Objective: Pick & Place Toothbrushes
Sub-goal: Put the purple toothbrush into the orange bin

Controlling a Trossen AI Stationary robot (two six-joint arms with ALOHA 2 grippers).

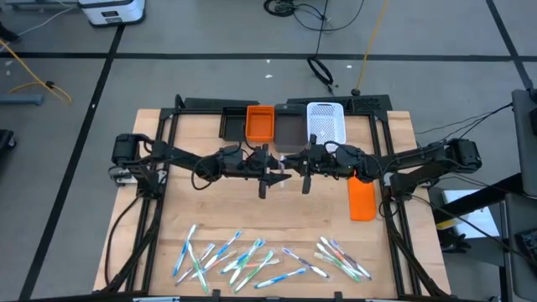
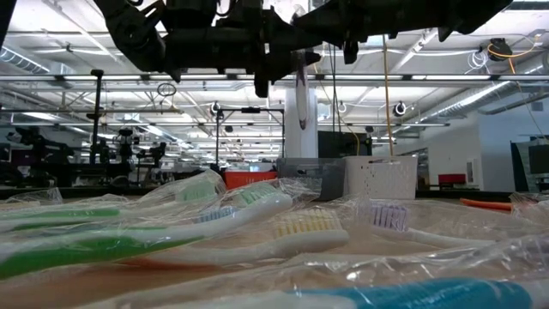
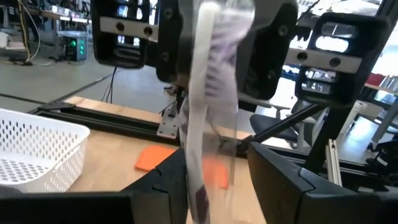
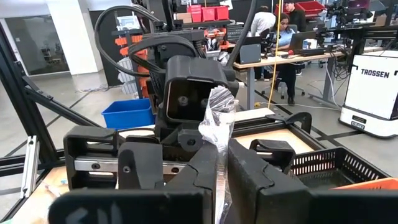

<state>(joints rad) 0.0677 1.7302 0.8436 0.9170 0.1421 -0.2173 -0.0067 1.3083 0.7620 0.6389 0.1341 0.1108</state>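
One toothbrush (image 3: 198,124), white with purple bristles and still in its clear wrapper, hangs upright high above the table's middle (image 2: 301,94). My right gripper (image 4: 222,155) is shut on the wrapper's crumpled top (image 4: 217,112). My left gripper (image 3: 217,186) faces it from the table's left, open. Its fingers stand on either side of the toothbrush's lower part, and I cannot tell whether they touch it. Several more wrapped toothbrushes lie in two loose heaps (image 1: 226,256) (image 1: 340,256) near the table's front edge. My right gripper pinches the crumpled top end of the clear wrapper (image 4: 219,124) between its two fingers. The fingers lie level and come from the table's right. The wrapped toothbrush hangs upright below them, clear of the table.
At the far edge stand an orange bin (image 1: 259,122), a dark bin (image 1: 288,127) and a white perforated basket (image 1: 325,122). A flat orange block (image 1: 362,200) lies at the right, under my right arm. The wood between the arms and the heaps is bare.
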